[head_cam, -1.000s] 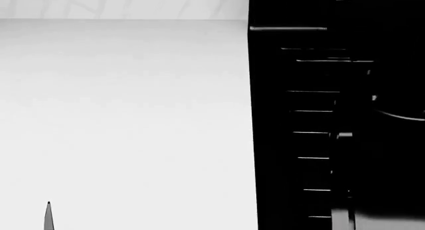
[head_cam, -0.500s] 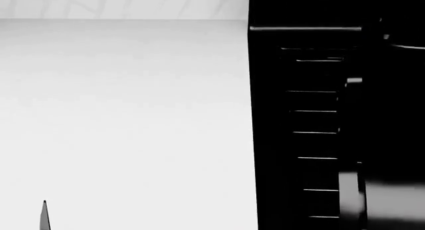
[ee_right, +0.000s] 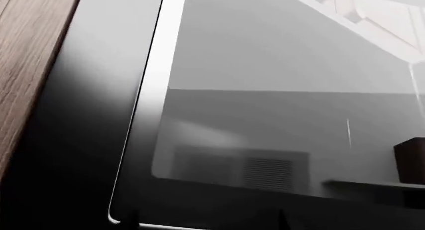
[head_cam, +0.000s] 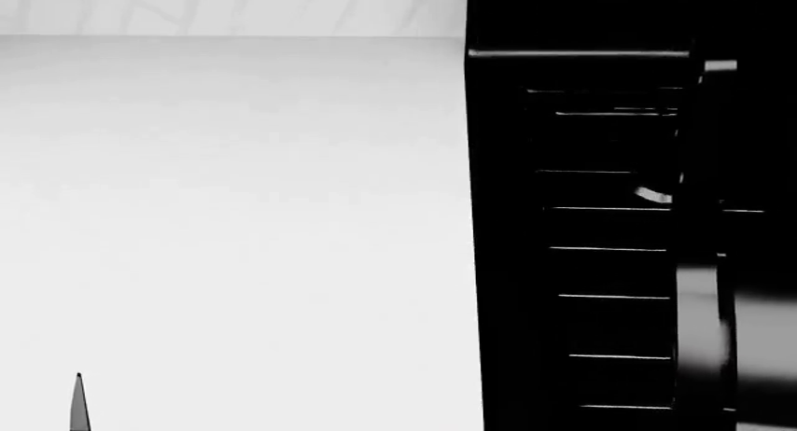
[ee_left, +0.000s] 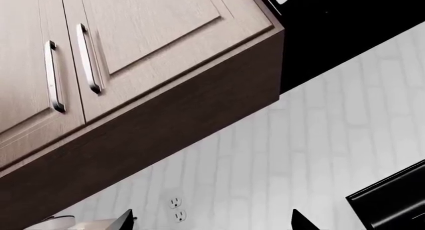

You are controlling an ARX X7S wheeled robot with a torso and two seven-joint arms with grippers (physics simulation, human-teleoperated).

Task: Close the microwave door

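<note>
A black stove [head_cam: 585, 216] fills the right of the head view, showing thin horizontal lines. The microwave's door [ee_right: 279, 90] fills the right wrist view at very close range: a grey glass window in a glossy black frame with a pale edge line. My right gripper [ee_right: 207, 224] is open, its two dark fingertips barely showing against the door's lower frame; contact cannot be told. My left gripper [ee_left: 214, 222] is open and empty, pointing at a brick wall away from the microwave. One left fingertip [head_cam: 77, 403] pokes into the head view's bottom left.
A white counter [head_cam: 237, 216] spreads left of the stove. Wooden upper cabinets [ee_left: 133, 51] with metal handles hang overhead, and a double outlet [ee_left: 176, 209] sits on the white brick wall. A wood panel [ee_right: 27, 51] borders the door. A black appliance corner [ee_left: 391, 200] shows beside the left gripper.
My dark right arm above the stove has shifted right and upward in the head view. The left fingertip has drifted slightly left.
</note>
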